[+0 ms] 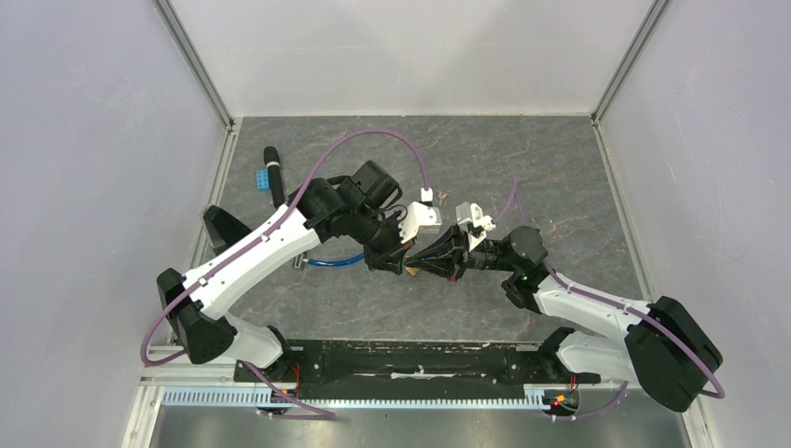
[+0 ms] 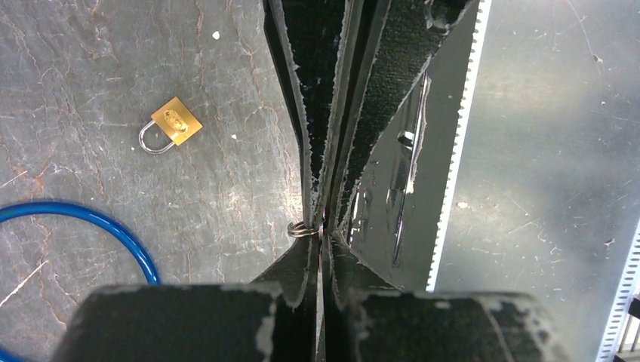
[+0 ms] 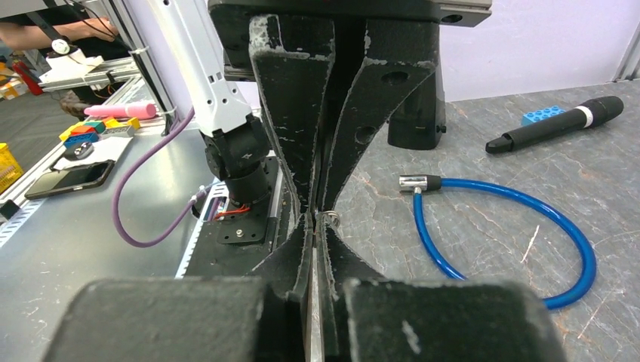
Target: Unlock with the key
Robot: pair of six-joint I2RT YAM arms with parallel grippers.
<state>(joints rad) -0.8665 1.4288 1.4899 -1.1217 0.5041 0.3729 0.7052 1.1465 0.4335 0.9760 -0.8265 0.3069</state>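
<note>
My two grippers meet tip to tip above the middle of the table. The left gripper (image 1: 409, 254) (image 2: 323, 230) is shut on the key, whose small steel ring (image 2: 300, 229) sticks out at its fingertips. From the opposite side the right gripper (image 1: 422, 261) (image 3: 315, 219) is shut on the same key. A thin silver blade shows between its pads, and the ring (image 3: 330, 219) pokes out beside them. The brass padlock (image 2: 170, 126) (image 1: 409, 272) lies flat on the table below the grippers, its shackle closed and nothing touching it.
A blue cable loop (image 1: 334, 261) (image 3: 521, 219) with a metal end lies left of the padlock. Near the table's far left are a black microphone-like stick (image 1: 274, 173) (image 3: 555, 124) and a blue brick (image 1: 267, 177). Walls enclose the table on three sides.
</note>
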